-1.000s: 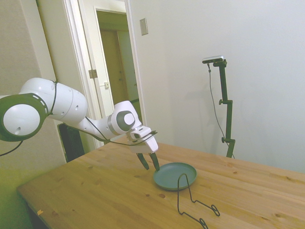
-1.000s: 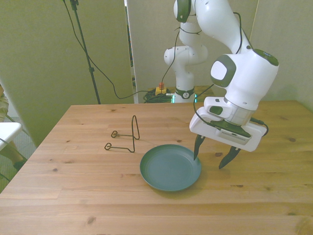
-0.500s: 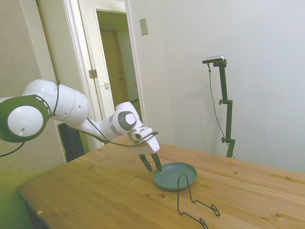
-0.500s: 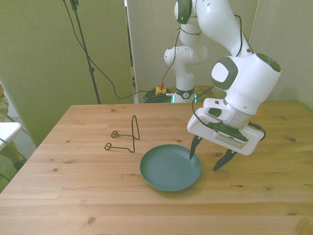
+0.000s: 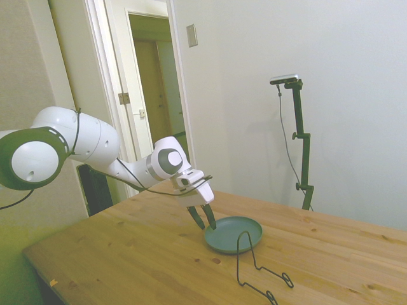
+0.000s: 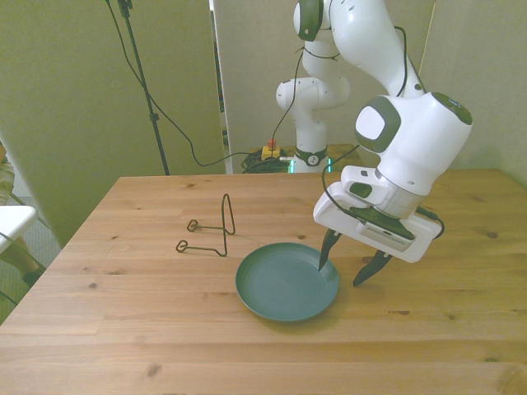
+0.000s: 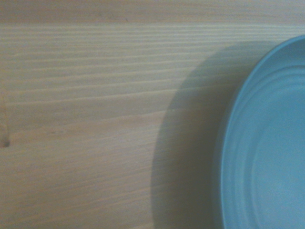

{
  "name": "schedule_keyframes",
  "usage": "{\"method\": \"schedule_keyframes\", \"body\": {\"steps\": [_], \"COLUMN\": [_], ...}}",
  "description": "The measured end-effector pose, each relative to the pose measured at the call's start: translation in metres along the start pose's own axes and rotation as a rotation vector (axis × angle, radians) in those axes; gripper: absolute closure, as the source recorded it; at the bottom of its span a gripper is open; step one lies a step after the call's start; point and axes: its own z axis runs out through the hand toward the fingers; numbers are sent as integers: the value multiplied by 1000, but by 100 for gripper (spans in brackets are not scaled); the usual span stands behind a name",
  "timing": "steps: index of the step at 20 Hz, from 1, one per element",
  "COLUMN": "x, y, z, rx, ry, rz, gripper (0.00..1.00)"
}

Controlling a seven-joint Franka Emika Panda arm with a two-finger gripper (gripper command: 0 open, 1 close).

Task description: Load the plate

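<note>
Right now your tool hangs with its fingers spread and nothing between them, straddling the rim of the plate on the front view's right — one fingertip over the dish, the other outside it above the desk. The plate lies flat mid-desk. The wire stand sits just beyond the plate toward the front view's left — clear of the tool's line.
</note>
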Motion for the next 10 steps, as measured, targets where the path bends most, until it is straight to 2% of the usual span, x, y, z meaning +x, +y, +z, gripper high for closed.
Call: {"method": "schedule_keyframes", "body": {"steps": [10], "x": [-1], "y": [0], "z": [1], "rx": [-2], "ry": [-1], "rz": [-11], "gripper": [100]}}
